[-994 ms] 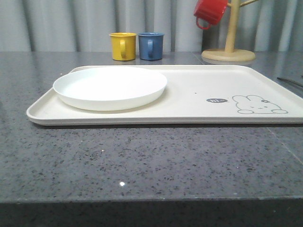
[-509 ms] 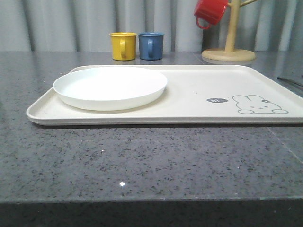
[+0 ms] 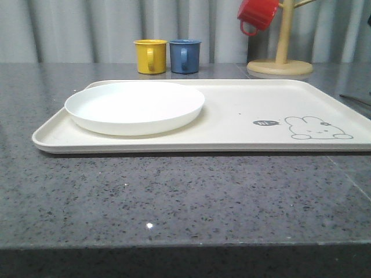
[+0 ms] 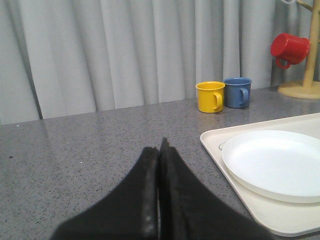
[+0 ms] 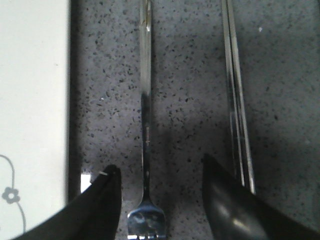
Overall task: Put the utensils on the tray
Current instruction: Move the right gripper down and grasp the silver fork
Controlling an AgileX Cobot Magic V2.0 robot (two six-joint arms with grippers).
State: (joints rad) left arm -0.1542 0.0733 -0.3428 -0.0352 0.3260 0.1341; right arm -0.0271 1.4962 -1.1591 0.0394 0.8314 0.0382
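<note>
The cream tray (image 3: 243,124) lies across the counter with the white plate (image 3: 134,107) on its left half. In the left wrist view my left gripper (image 4: 160,150) is shut with nothing in it, over bare counter beside the tray (image 4: 265,215) and plate (image 4: 275,162). In the right wrist view my right gripper (image 5: 160,172) is open just above the counter, its fingers on either side of the steel fork (image 5: 145,125), which lies beside the tray edge (image 5: 35,100). The pair of steel chopsticks (image 5: 236,100) lies parallel on the fork's other side. The spoon is out of view.
A yellow mug (image 3: 151,56) and a blue mug (image 3: 185,55) stand behind the tray. A red mug (image 3: 256,14) hangs on a wooden mug tree (image 3: 280,58) at the back right. A grey curtain closes off the back.
</note>
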